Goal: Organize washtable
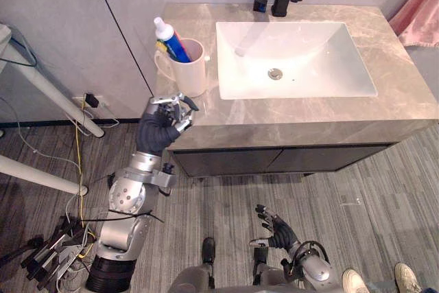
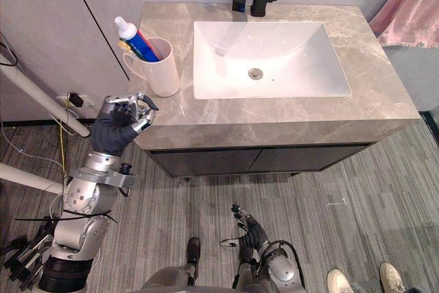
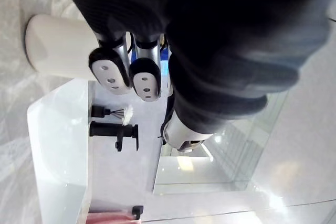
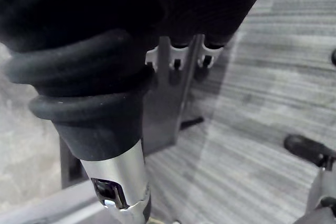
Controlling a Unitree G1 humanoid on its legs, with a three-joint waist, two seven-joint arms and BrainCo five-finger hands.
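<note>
One white mug (image 1: 194, 73) holding toothpaste (image 1: 171, 39) stands left of the sink (image 1: 309, 53).
Left hand (image 1: 164, 118), curled and empty, hovers near it and should open before closing round the mug's side; right hand (image 1: 274, 230) hangs low, fingers loose.

No legible text, label or number on any surface.

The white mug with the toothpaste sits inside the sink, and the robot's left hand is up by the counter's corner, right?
Not quite. The white mug with the toothpaste stands on the counter to the left of the sink, not inside it, as the left eye view shows. The left hand is indeed up by the counter's corner.
</note>
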